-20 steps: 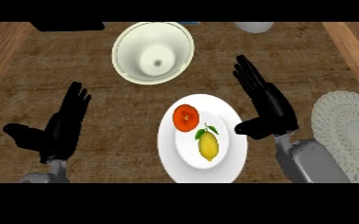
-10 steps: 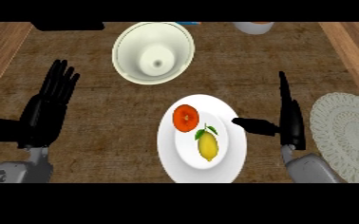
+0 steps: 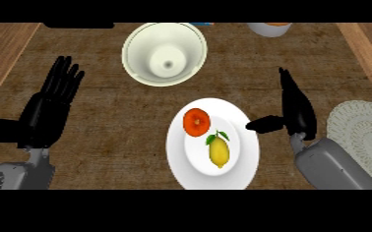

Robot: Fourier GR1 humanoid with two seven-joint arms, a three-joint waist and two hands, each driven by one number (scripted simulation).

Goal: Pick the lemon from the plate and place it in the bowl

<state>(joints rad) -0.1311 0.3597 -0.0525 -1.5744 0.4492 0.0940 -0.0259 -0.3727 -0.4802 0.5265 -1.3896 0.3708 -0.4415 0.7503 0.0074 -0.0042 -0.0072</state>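
A yellow lemon [image 3: 219, 151] with a green leaf lies on the white plate [image 3: 243, 128] at the lower middle of the counter. Beside it on the plate sits an orange-red tomato [image 3: 197, 121]. The cream bowl [image 3: 164, 53] stands at the upper middle, nothing inside it. My right hand [image 3: 296, 109] is edge-on just right of the plate, fingers straight and pointing away, thumb reaching toward the plate's rim. It holds nothing. My left hand [image 3: 49, 106] rests open at the left edge, fingers up.
A pale woven mat [image 3: 352, 129] lies at the right edge. A small white cup [image 3: 269, 28] with orange content stands at the top right. Wooden counter borders run along the far left and right.
My right hand has shifted slightly and stays edge-on beside the plate, thumb nearer its rim. The left hand has moved a little leftward at the left edge. Lemon, tomato and bowl have not moved.
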